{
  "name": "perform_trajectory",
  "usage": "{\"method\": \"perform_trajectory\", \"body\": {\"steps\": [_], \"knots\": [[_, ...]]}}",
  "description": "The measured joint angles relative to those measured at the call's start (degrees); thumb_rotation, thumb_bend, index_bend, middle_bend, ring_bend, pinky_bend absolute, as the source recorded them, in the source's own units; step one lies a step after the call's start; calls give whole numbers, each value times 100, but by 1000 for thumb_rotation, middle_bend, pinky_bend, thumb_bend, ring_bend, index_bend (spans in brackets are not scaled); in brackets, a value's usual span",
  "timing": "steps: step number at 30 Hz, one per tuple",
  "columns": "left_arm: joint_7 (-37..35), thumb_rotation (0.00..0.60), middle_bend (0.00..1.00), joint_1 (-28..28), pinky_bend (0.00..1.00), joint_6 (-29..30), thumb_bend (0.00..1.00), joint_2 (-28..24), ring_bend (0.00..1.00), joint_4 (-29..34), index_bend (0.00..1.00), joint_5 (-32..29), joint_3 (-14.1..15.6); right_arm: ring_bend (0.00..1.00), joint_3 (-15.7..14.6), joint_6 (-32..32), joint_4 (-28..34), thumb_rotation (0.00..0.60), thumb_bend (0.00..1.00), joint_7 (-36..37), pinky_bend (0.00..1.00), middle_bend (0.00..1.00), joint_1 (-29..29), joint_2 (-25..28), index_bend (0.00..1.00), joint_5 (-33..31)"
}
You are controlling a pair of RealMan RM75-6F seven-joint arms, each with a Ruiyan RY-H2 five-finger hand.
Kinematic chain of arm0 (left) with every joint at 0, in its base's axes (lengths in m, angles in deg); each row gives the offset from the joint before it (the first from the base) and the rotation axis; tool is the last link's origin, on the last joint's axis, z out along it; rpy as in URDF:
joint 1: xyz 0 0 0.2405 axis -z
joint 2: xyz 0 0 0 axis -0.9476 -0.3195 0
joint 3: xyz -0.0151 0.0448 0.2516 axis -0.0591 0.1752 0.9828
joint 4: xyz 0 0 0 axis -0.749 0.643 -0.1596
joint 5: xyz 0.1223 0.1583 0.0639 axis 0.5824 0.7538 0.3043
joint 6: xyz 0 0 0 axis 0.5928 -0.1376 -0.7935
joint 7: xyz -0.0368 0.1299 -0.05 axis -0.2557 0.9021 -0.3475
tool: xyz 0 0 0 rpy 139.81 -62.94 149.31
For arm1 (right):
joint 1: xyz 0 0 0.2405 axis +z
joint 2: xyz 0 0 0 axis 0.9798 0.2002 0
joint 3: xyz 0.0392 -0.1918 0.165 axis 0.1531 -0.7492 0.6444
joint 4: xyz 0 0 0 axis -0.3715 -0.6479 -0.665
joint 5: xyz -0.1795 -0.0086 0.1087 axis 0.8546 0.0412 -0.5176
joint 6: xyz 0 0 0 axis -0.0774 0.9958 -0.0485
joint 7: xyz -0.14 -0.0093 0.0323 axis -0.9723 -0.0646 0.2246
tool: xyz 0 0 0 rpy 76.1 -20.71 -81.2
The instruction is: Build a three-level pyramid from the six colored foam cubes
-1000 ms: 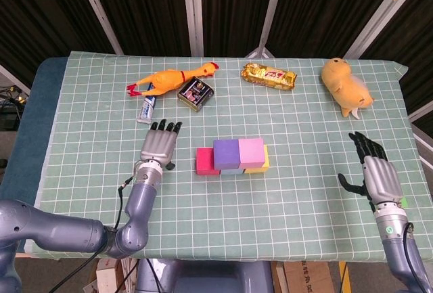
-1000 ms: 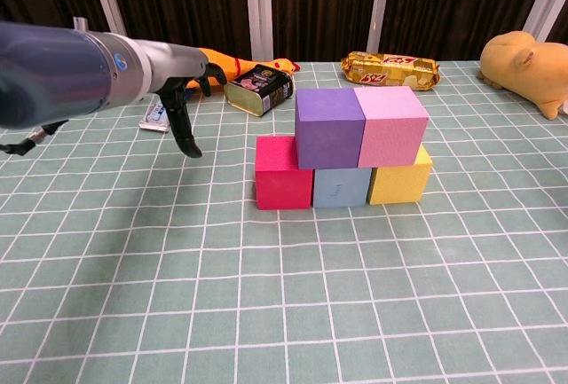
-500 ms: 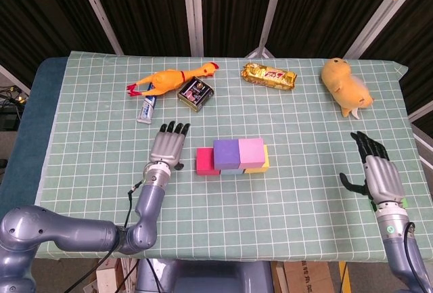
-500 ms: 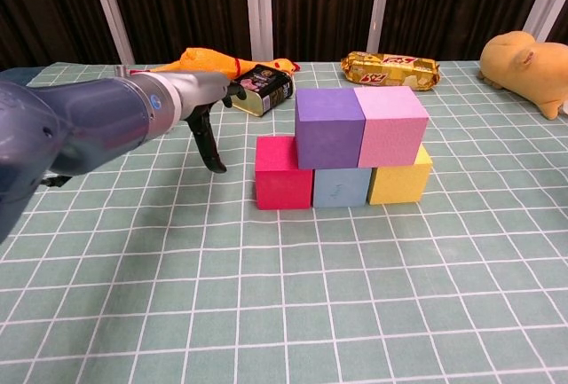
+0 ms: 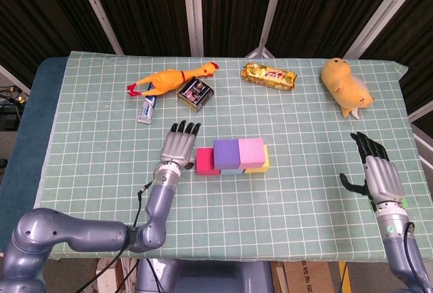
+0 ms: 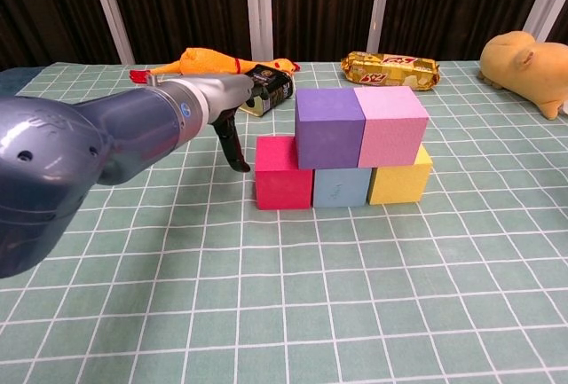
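On table (image 5: 101, 137), five foam cubes (image 6: 355, 149)

Table (image 5: 95, 137) under a green cloth with a white grid, dark curtain (image 5: 142, 9) behind, pale slanting frame bars (image 5: 193, 9), even indoor light

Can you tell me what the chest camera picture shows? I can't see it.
Five foam cubes are stacked: red cube, blue cube and yellow cube below, purple cube and pink cube on top. The left hand reaches beside red.
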Motion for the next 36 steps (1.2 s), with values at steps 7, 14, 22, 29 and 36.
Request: {"method": "perform_trajectory", "body": {"steps": [7, 14, 22, 29, 36], "knots": [[29, 600, 72, 25, 89, -64, 253, 151, 31, -147, 0, 67, -112, 0, -3, -23, -20, 600, 365, 3, 0, 0, 5, -10, 0, -24], [90, 600, 72, 41, 89, -100, 253, 242, 31, -245, 0, 130, -190, 0, -11, -34, -34, 600, 365, -14, 0, 0, 10, -19, 0, -35], [149, 600, 72, -4, 89, -128, 253, 280, 31, -300, 0, 121, -231, 0, -22, -41, -36, 600, 365, -37, 0, 0, 14, -29, 0, -36], [163, 600, 72, -24, 89, -158, 253, 295, 31, -338, 0, 146, -289, 0, -31, -38, -36, 600, 364, -51, 0, 0, 14, -38, 0, -27], [175, 600, 72, -18, 89, -195, 253, 367, 31, -396, 0, 174, -323, 0, -32, -41, -32, 600, 364, -50, 0, 0, 13, -29, 0, -22]]}}
